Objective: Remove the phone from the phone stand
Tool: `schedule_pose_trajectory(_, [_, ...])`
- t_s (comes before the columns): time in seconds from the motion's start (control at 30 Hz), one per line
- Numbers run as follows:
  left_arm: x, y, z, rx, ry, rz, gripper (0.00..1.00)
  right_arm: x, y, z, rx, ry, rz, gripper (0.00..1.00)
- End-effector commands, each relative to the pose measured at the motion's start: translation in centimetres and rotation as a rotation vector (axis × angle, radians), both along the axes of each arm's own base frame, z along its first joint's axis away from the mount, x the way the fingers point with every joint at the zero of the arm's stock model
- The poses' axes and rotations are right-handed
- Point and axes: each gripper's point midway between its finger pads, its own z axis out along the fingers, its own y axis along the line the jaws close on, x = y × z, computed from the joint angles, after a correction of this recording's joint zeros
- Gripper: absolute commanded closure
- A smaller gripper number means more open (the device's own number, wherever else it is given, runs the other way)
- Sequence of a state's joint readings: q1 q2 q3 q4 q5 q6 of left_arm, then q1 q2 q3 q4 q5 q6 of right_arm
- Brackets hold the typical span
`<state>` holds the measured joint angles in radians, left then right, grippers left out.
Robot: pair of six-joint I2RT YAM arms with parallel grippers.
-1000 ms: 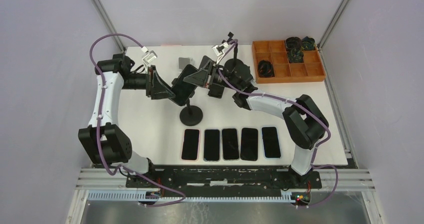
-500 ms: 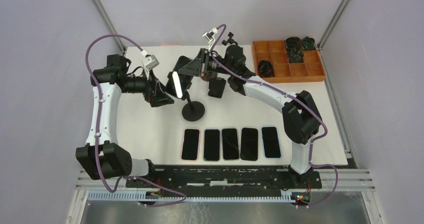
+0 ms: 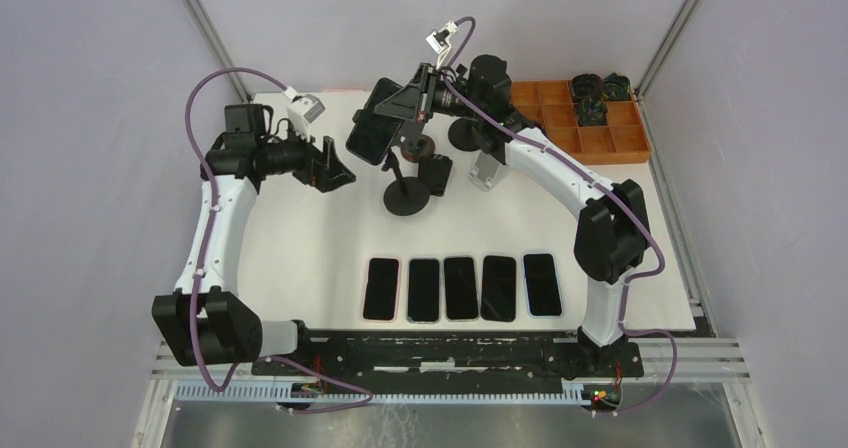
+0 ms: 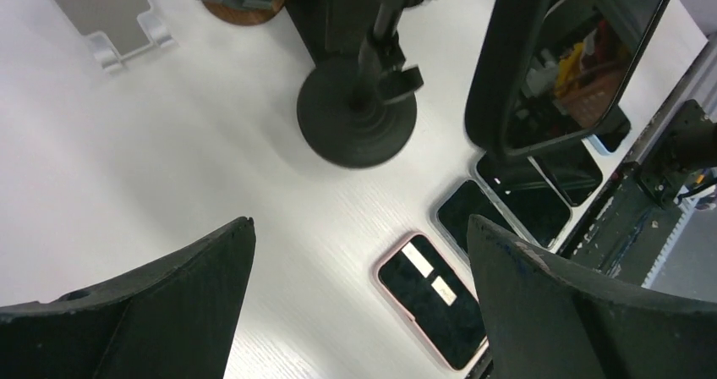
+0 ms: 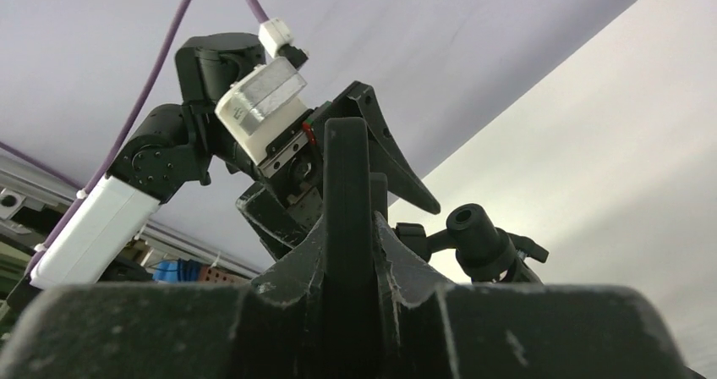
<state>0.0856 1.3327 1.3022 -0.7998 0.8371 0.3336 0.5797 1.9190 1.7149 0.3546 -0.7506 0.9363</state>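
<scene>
From above, the orange tray (image 3: 575,140) at the far right of the table (image 3: 300,248) has black coils (image 3: 530,136) in one of its near-left cells and more piled in the back cells. The phone (image 3: 368,140) is a dark slab, screen black, held up off the table and tilted, just left of the phone stand (image 3: 407,198), whose round base sits on the table behind a row of five phones (image 3: 460,288). The right gripper (image 3: 385,120) is clamped on the phone's upper edge. The left gripper (image 3: 336,172) hangs to the left, well apart from it and holding nothing.

From the left wrist, the left gripper (image 4: 359,227) is spread wide with only bare tabletop between its fingers (image 4: 169,311). The phone (image 4: 566,57) hangs at upper right, its glossy screen full of reflections, with a gap between it and the phone stand (image 4: 355,125). Below lies a pink-cased phone (image 4: 431,299).

From the right wrist, the phone (image 5: 347,176) shows edge-on, a thin dark strip standing upright. The right gripper (image 5: 348,260) is pinched on it from both sides. The left arm (image 5: 169,151) is behind.
</scene>
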Motion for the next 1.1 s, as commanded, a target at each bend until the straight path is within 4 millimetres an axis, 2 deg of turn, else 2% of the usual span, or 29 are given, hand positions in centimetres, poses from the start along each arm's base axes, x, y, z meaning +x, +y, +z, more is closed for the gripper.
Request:
schedule_pose_trajectory(0.0, [0.6, -1.3, 1.0, 0.018, -0.077, 0.012, 0.00, -2.9, -1.1, 9.0, 0.149, -0.147, 0.029, 1.00])
schedule_pose_trajectory(0.07, [0.7, -1.5, -0.2, 0.011, -0.052, 0.024, 0.00, -3.2, -1.3, 9.2, 0.153, -0.141, 0.031, 1.00])
schedule_pose_trajectory(0.13, [0.8, -1.9, 0.0, -0.011, -0.058, 0.016, 0.00, -3.7, -1.4, 9.3, 0.161, -0.135, 0.039, 1.00])
schedule_pose_trajectory(0.17, [0.6, -2.2, 0.4, -0.030, -0.067, 0.002, 0.00, -3.9, -1.5, 9.3, 0.167, -0.128, 0.048, 1.00])
schedule_pose_trajectory(0.27, [-1.4, -4.9, 2.6, -0.120, -0.109, -0.149, 0.00, -4.8, -1.6, 9.4, 0.202, -0.107, 0.086, 1.00])
schedule_pose_trajectory(0.4, [-4.2, -6.2, 4.1, -0.147, -0.178, -0.306, 0.00, -6.0, -1.8, 10.3, 0.257, -0.090, 0.134, 1.00])
schedule_pose_trajectory(0.53, [-4.4, -6.3, 4.5, -0.129, -0.223, -0.312, 0.00, -7.6, -1.9, 11.3, 0.314, -0.071, 0.199, 1.00])
schedule_pose_trajectory(0.67, [-4.3, -6.3, 3.8, -0.131, -0.205, -0.307, 0.00, -8.6, -1.9, 11.5, 0.328, -0.063, 0.220, 1.00])
schedule_pose_trajectory(0.8, [-5.2, -6.4, 3.3, -0.123, -0.218, -0.345, 0.00, -9.5, -2.4, 12.0, 0.337, -0.068, 0.223, 1.00])
schedule_pose_trajectory(1.07, [-7.0, -6.4, 3.6, -0.109, -0.252, -0.402, 0.04, -11.4, -3.2, 13.2, 0.385, -0.061, 0.274, 1.00])
